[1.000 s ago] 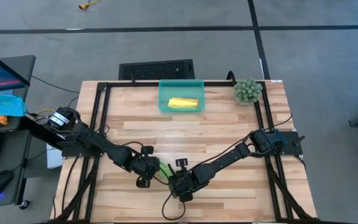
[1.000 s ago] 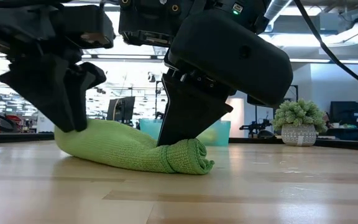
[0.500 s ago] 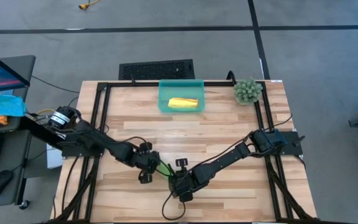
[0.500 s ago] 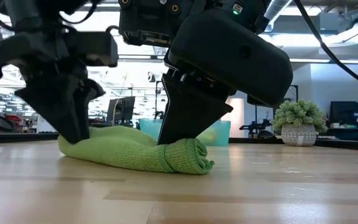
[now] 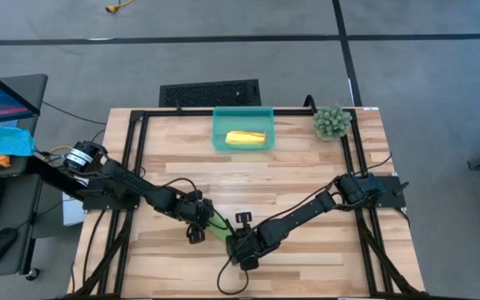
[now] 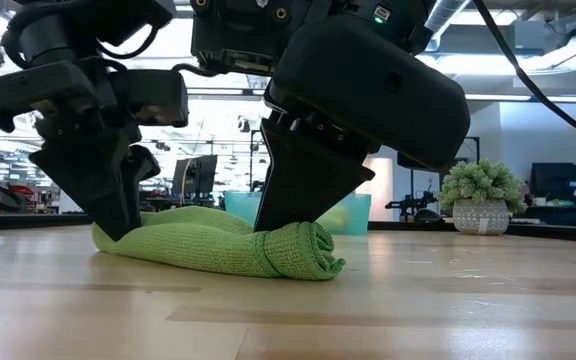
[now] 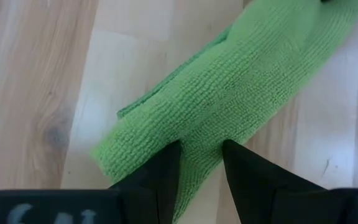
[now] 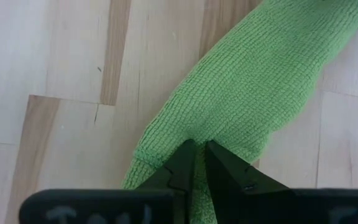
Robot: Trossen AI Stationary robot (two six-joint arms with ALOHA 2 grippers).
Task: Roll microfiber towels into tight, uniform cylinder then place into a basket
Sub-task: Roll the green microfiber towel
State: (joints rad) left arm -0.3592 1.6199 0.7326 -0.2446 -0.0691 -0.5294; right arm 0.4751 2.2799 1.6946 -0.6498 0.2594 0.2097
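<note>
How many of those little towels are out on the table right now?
2: a yellow towel lies rolled in the teal basket at the table's far edge; a green towel lies near the front edge, between the two grippers.

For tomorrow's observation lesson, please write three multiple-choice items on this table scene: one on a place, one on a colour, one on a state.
1. Where is the yellow towel?
A. in the teal basket
B. beside the potted plant
C. under the left claw

2. What colour is the towel that both claws work on?
A. blue
B. lime green
C. white

3. How does the right claw stand?
A. wide open above the table
B. pinched shut on the green towel
C. holding the basket

Answers:
1 A, the high view shows the yellow roll lying inside the basket at the table's far edge.
2 B, both wrist views show green knit cloth between the fingers.
3 B, its wrist view shows the fingers nearly meeting, with green cloth nipped between them.
</note>
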